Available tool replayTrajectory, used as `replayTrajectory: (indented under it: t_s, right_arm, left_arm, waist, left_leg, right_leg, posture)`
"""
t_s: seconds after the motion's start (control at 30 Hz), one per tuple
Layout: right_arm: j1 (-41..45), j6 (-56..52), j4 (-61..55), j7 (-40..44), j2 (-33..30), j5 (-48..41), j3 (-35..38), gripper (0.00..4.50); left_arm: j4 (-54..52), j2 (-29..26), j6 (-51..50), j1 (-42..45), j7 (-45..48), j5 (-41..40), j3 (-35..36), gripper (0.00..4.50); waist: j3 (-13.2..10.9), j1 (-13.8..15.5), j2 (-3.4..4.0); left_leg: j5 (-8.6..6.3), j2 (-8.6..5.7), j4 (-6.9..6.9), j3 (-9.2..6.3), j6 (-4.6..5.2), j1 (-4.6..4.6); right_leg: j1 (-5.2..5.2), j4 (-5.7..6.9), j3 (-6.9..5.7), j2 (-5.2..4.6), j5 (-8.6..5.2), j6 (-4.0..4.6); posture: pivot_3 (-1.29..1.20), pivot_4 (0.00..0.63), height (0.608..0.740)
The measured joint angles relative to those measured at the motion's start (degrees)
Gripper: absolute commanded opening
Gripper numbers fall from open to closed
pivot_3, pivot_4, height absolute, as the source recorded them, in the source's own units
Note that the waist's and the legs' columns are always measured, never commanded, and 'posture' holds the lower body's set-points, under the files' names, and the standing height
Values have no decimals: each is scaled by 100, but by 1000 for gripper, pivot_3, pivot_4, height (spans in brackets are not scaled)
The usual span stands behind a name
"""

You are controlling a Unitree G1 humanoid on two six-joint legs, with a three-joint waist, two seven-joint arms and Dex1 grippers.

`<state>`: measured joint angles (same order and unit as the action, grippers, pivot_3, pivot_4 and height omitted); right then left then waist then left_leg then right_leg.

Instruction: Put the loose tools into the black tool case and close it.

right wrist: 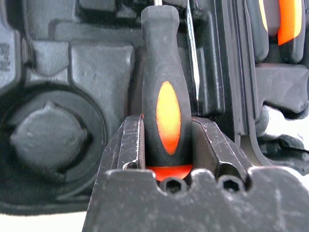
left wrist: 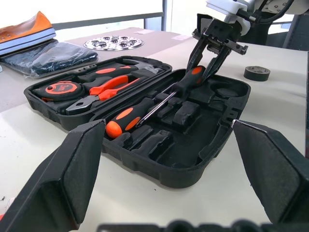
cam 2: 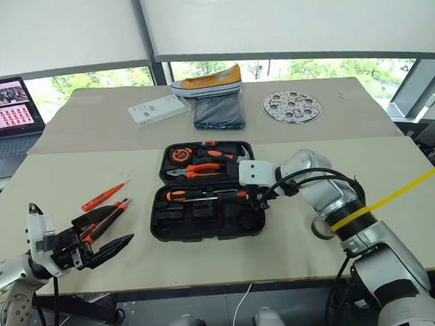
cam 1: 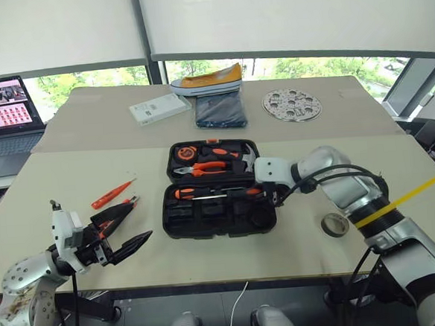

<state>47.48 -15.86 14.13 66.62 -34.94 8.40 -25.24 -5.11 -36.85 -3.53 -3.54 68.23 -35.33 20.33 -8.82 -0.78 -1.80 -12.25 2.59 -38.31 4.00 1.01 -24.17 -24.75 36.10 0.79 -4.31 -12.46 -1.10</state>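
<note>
The black tool case [cam 1: 216, 189] is lying open on the bench [cam 1: 297, 239], its two halves side by side, the far half holding the orange-handled pliers [cam 1: 203, 168] and a tape measure [left wrist: 60, 90].

In the near half, two black-and-orange-handled screwdrivers are lying across the case. One screwdriver [left wrist: 133, 115] is resting with its handle toward the robot's left. The other screwdriver [right wrist: 166, 96] is lying with its handle toward the robot's right and its shaft running left, roughly in line with the first.

The right gripper [cam 1: 274, 196] is reaching down into the case at the right end, its jaws sitting on either side of that handle's butt end, close against it; whether they are pressing or easing off, I cannot tell.

The left gripper [cam 1: 125, 229] is hovering over the near left part of the bench, jaws spread wide and holding nothing.

The slim orange screwdriver [cam 1: 113, 193] is lying loose left of the case, on a diagonal. An orange-black tool, probably the utility knife [cam 2: 102, 219], is lying beside the left jaws. The small grey tape roll [cam 1: 334, 224] is sitting flat on the bench right of the case.
</note>
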Motion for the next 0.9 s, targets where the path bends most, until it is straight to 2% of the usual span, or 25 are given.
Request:
replayTrajectory:
  t_s: [0.07, 0.23, 0.3, 0.33, 0.4, 0.57, 0.73, 0.9]
  right_arm:
    - [7, 343, 55, -35, -15, -4, 51, 3140]
    - [224, 1201, 309, 224, -152, -245, 336, 3140]
    - [256, 1069, 304, 567, -201, -754, 661, 2613]
    - [250, 820, 251, 649, -57, -1123, 930, 2425]
    - [200, 440, 79, 629, 346, -1700, 1290, 1726]
    - [-131, 435, 485, 56, 999, -1778, 1299, 22]
    - [-282, 1005, 1420, -167, 1253, -1435, 1150, 6]
    - [-323, 1356, 1687, -161, 1347, -1288, 1039, 6]
  left_arm:
    - [-41, 1, -1, -10, -12, 0, -7, 4500]
    - [-77, 1, -1, -16, -20, 0, -14, 4500]
    - [-76, 1, -1, -72, -55, 16, -12, 4500]
    - [-71, 5, -1, -101, -97, 44, -10, 4500]
    - [-84, 15, -15, -85, -175, 49, -14, 4500]
    - [-189, 64, -49, -112, -332, 10, -16, 4500]
    - [-197, 81, -41, -123, -494, 35, -17, 4500]
    - [-220, 114, -35, -210, -575, 59, -17, 4500]
  waist:
    - [0, 1, 0]
    - [-1, 3, 1]
    - [-1, 7, 0]
    - [-2, 5, 0]
    - [-1, -32, 0]
    - [-1, -21, 0]
    - [-2, 2, 1]
    - [-2, -20, 1]
  left_leg:
    - [0, -1, 0, 0, 0, -1]
    - [0, -2, 1, 1, 0, -3]
    - [0, 0, 1, 1, 0, -2]
    - [0, 2, 2, 1, 0, -1]
    - [0, 14, 3, 1, 0, 4]
    - [2, 15, 3, 2, -3, 9]
    - [3, 4, 2, 3, -5, 4]
    - [3, 10, 3, 3, -5, 6]
  right_leg:
    - [0, -2, 0, 0, 0, -1]
    - [-2, -1, 0, 0, 0, -1]
    - [-1, -3, 0, 0, 0, -1]
    - [2, -2, 0, 1, 0, -1]
    - [4, -1, 2, 13, 5, 8]
    - [5, 3, 0, 17, 6, 13]
    - [4, 0, 0, 7, 7, 8]
    - [4, 1, 1, 15, 7, 10]
  posture:
    - [0, 150, 740]
    - [0, 150, 740]
    - [0, 150, 740]
    - [0, 150, 740]
    - [0, 150, 740]
    - [0, 150, 740]
    - [0, 150, 740]
    - [0, 150, 740]
